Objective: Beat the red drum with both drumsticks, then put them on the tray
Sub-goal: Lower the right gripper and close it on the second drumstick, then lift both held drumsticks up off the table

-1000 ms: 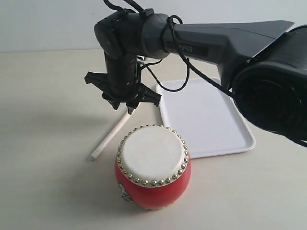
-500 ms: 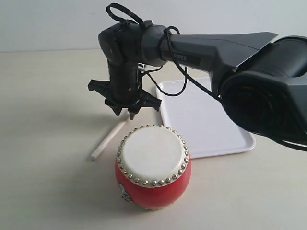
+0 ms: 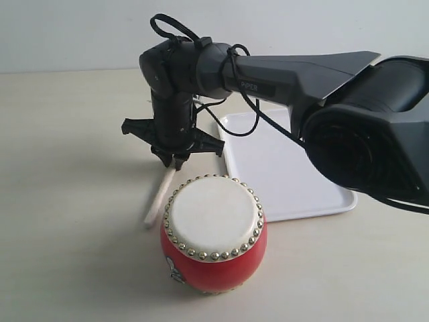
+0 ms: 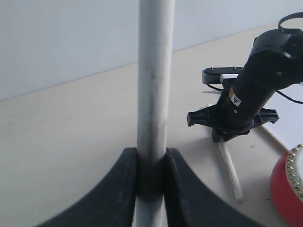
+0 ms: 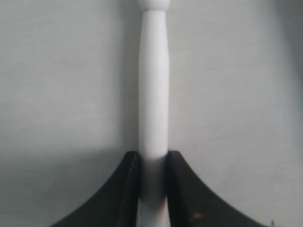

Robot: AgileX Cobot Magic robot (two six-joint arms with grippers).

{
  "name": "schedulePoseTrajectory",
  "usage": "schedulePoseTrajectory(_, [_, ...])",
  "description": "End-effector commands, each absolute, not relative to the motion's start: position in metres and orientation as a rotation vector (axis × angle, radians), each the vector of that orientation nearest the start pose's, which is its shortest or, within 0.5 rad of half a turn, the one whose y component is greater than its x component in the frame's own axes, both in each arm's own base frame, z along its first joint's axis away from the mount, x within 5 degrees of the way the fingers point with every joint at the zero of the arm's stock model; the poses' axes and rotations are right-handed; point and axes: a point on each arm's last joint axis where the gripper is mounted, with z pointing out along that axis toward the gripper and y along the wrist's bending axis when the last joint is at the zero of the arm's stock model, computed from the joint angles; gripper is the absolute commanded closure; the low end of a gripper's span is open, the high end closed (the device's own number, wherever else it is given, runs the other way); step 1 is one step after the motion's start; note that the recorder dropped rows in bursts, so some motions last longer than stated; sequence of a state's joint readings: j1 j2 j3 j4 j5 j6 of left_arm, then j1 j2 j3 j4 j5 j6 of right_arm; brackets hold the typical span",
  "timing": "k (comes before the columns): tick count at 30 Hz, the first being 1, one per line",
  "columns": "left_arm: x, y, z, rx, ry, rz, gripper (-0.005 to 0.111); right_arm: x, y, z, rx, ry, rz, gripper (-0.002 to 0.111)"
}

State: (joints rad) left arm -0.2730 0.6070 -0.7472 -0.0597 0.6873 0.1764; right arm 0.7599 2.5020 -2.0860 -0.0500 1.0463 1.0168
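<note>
The right pincer [image 3: 175,159] has dropped and clamped onto the stick [image 3: 159,198], swinging it nearer the drum [image 3: 213,231] on the counter [image 3: 67,201]! Left pincer [image 4: 151,165] pinches the other stick [image 4: 154,85]. Both sticks in hand; beating and the tray [image 3: 295,168] remain, I'd say.

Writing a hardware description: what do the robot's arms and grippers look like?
The right arm is dark grey with rounded joints, pale PIPER lettering and black cables looping round the wrist. The left gripper and right gripper have black, curved fingers.
</note>
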Motion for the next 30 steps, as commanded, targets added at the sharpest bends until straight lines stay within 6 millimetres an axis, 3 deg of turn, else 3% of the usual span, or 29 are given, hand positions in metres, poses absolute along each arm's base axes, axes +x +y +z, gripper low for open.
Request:
schedulePoseTrajectory(1, [0.105,-0.034,0.354,0.435,1.975,-0.129,0.107,0.383,0.356,0.118,0.188,2.895,0.296,0.107])
schedulePoseTrajectory(7, [0.105,-0.034,0.354,0.435,1.975,-0.129,0.107,0.387,0.361,0.128,0.017,2.877,0.314,0.108])
schedulePoseTrajectory(13, [0.105,-0.034,0.354,0.435,1.975,-0.129,0.107,0.382,0.357,0.126,-0.279,2.904,0.218,0.108])
schedulePoseTrajectory(18, [0.105,-0.034,0.354,0.435,1.975,-0.129,0.107,0.382,0.359,0.125,-0.392,2.886,0.23,0.108])
schedulePoseTrajectory(30, [0.106,-0.034,0.353,0.436,1.979,-0.128,0.107,0.381,0.359,0.119,-0.466,2.9,0.198,0.105])
